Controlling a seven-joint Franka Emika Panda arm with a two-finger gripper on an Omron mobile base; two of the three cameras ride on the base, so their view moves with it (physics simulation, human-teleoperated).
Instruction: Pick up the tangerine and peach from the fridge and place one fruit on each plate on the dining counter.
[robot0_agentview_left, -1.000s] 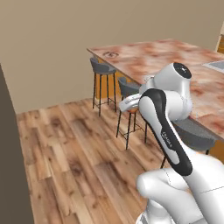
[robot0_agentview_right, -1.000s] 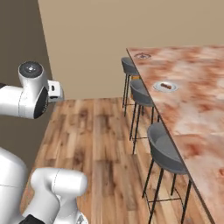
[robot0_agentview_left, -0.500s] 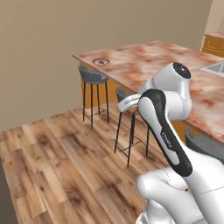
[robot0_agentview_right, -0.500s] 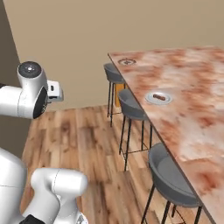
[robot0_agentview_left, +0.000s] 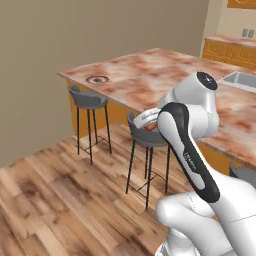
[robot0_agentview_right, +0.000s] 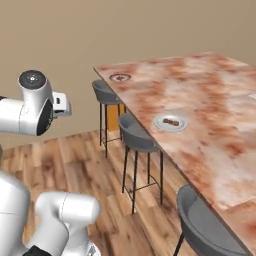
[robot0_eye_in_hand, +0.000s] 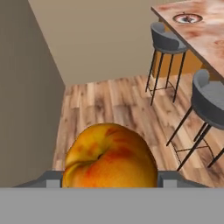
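The peach (robot0_eye_in_hand: 109, 155), red-orange with a yellow patch, sits between the fingers of my gripper (robot0_eye_in_hand: 109, 180), which is shut on it and held well above the wooden floor. A sliver of the peach (robot0_agentview_left: 150, 126) peeks from behind my forearm. The dining counter (robot0_agentview_left: 150, 75) (robot0_agentview_right: 210, 95) (robot0_eye_in_hand: 208, 37) has a pink-brown marbled top. One plate (robot0_agentview_left: 97, 79) (robot0_agentview_right: 120, 77) (robot0_eye_in_hand: 187, 18) lies near its far corner, and a second plate (robot0_agentview_right: 170, 122) lies nearer along the same edge. The tangerine is out of view.
Grey stools (robot0_agentview_left: 87, 97) (robot0_agentview_left: 147, 135) (robot0_agentview_right: 135, 137) (robot0_agentview_right: 202, 225) (robot0_eye_in_hand: 166, 39) stand along the counter's near side. Wooden floor (robot0_agentview_left: 60, 200) stretches between me and them. A tall dark taupe panel (robot0_eye_in_hand: 26, 87) rises at the left; whether it belongs to the fridge I cannot tell. A sink (robot0_agentview_left: 242, 80) lies far right.
The whole picture has shifted: the base has driven and turned, so the counter and stools now stand closer and more central. The grip on the peach is unchanged.
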